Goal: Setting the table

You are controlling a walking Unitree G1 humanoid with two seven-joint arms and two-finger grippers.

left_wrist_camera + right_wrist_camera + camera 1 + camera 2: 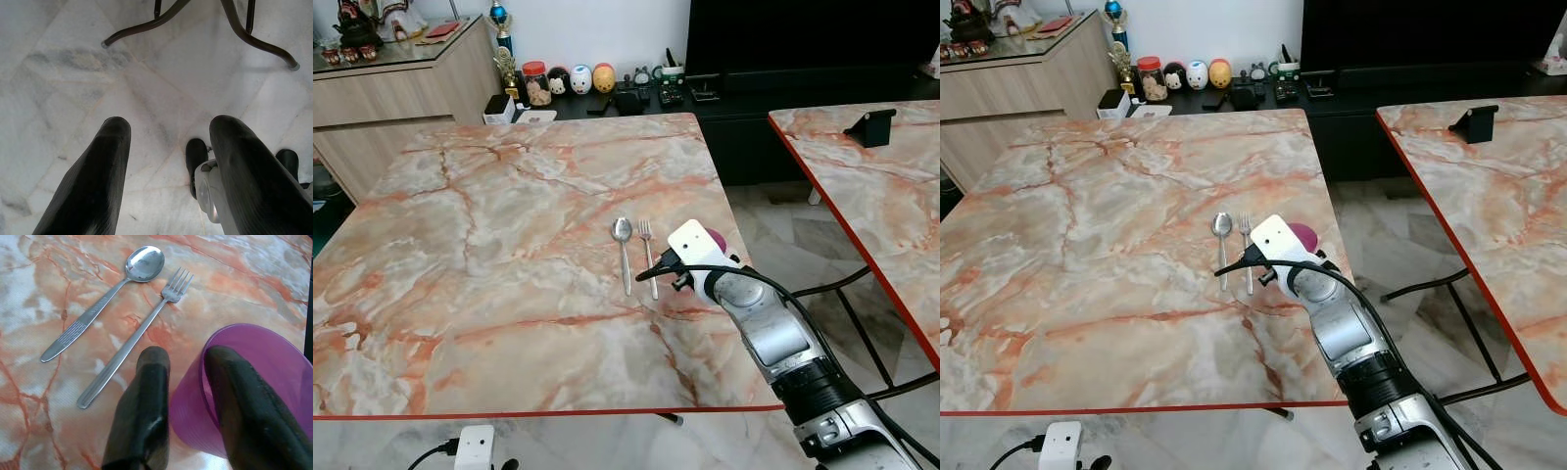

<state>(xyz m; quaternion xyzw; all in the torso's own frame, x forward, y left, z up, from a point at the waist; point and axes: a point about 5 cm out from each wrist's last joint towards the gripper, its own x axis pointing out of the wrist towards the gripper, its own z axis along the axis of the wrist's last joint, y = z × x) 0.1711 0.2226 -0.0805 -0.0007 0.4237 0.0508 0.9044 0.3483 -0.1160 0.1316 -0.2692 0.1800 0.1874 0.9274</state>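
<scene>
A purple cup (254,382) stands near the right edge of the marble worktop (489,255), and the right gripper (188,406) is around its rim but does not hold it yet: one black finger (146,401) is outside the wall and the other finger is inside the cup, so the fingers have the cup wall loose between them. From the head camera only a small part of the cup is visible behind the white wrist block of the right arm. Just beside the cup, on its left, a fork (648,253) lies flat on the worktop, and a spoon (624,250) lies next to the fork on the further left; both have their heads pointing away from the robot and they are almost parallel, close but not touching. The left gripper (168,166) hangs low above the pale marble floor (58,73) with its two fingers spread apart and nothing between them; dark metal legs (146,24) of the table stand on the floor ahead of it. A second worktop (871,186) with the same marble pattern stands to the right, apart from the first one. Behind the first worktop there is a dark low cabinet with small figurines (579,78) on it.
</scene>
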